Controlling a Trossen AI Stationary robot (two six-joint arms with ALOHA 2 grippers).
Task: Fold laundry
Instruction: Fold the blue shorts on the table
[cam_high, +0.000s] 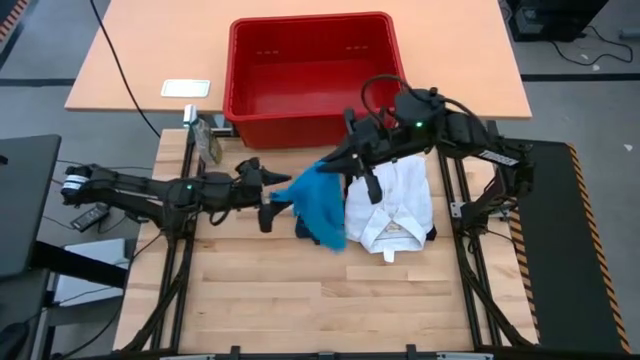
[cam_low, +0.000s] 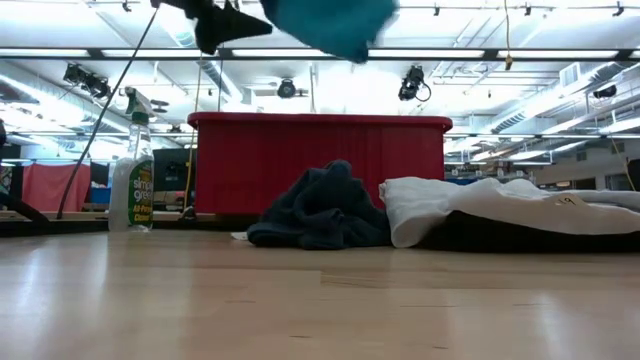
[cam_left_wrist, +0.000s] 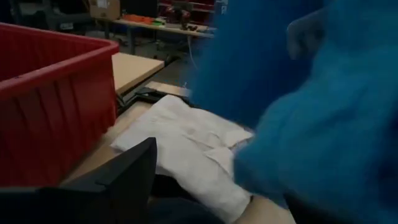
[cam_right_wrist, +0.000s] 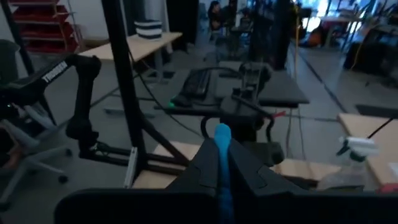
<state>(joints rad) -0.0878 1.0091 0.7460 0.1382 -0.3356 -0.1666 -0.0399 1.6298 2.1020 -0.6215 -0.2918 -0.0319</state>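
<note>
The right gripper (cam_high: 330, 162) is clamped on an upper edge of the blue piece (cam_high: 318, 203), holding it up off the desk (cam_high: 300, 300) at the centre of the high view so that it hangs and opens out under its own weight. In the right wrist view a thin strip of blue cloth (cam_right_wrist: 222, 163) shows pinched between the closed fingers. The left gripper (cam_high: 272, 190) sits just left of the hanging cloth with its fingers apart and a corner of the cloth between them, not yet gripped; I judge it is free either to let the fabric drop or to reach for another corner.

To the right of centre, the white garment (cam_high: 392, 205) lies spread flat on the desk, with a dark garment (cam_high: 432, 234) peeking out beneath its edge. In the low view a dark crumpled heap (cam_low: 320, 212) rests on the desk beside the white garment, in front of the basket.

The red basket (cam_high: 310, 75) stands at upper centre, just behind both arms and close to the cloth, so a wide swing backward could catch its rim. A spray bottle (cam_high: 208, 140) stands at the basket's left corner, near the left arm. A small white object (cam_high: 186, 88) lies on the farther table, well clear.
</note>
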